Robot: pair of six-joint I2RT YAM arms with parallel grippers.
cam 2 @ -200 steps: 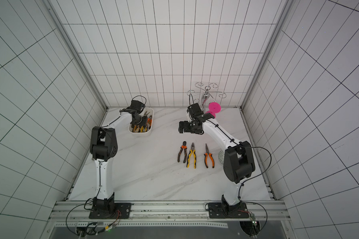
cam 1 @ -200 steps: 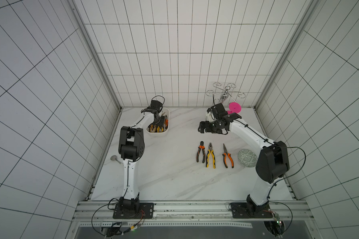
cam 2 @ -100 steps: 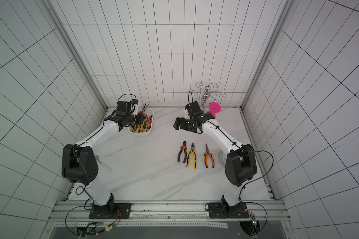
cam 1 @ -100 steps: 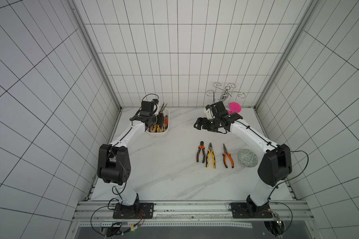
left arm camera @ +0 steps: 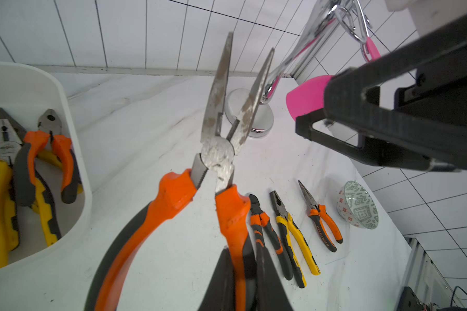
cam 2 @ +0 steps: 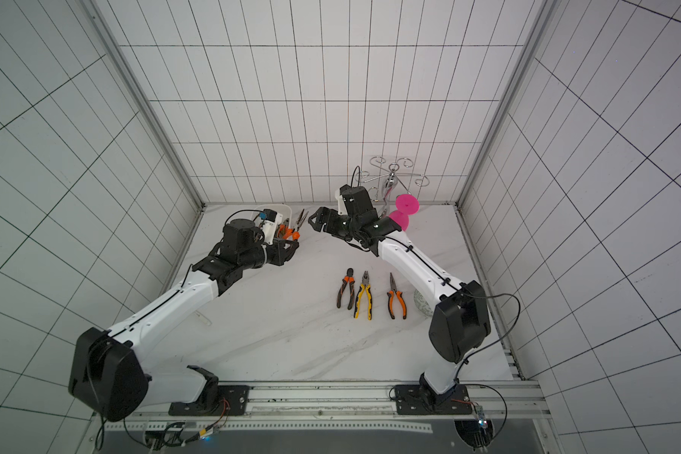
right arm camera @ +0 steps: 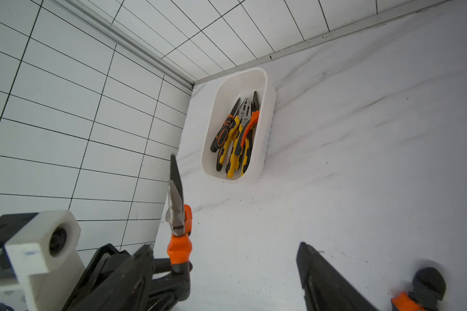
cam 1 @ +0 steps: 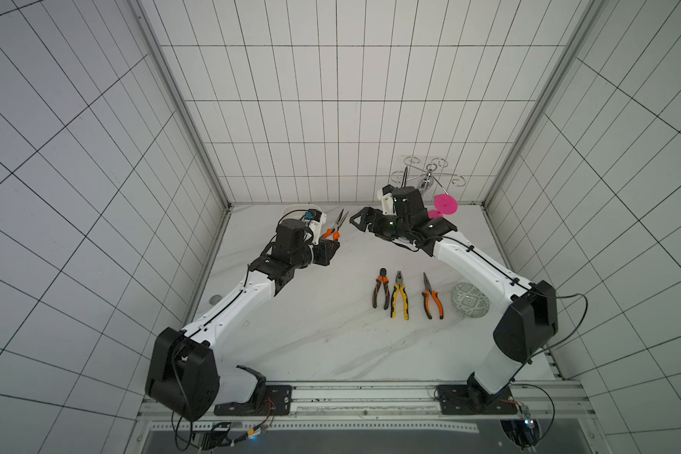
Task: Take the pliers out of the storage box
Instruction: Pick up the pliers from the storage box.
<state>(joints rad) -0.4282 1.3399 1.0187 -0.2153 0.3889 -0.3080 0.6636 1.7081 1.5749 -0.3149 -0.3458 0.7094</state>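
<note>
Orange, yellow and black handles mark a row of three pliers (cam 1: 399, 295), laid side by side on the white marbled table (cam 1: 323, 342). The row lies well apart from the storage box (right arm camera: 267, 88), on its right-arm side and nearer the arms' bases. A green patterned bowl (cam 1: 470, 300) is set just beside the row, even farther from the box.

Closer to the box, the left gripper (left arm camera: 244, 280) is clamped tight on one handle of long-nosed pliers (left arm camera: 217, 153) with orange-and-black grips. These are held in the air just outside the box, their two tips parted. Near that nose the right gripper (cam 1: 357, 223) is seen with its jaws spread wide and nothing between them.

The box itself is placed against the far wall, on the left arm's side, and several more pliers (right arm camera: 236, 134) are piled inside it, noses towards the wall. Along the same wall, well apart from the box, a chrome stand (cam 1: 429, 179) and a pink object (cam 1: 445, 204) are seen.
</note>
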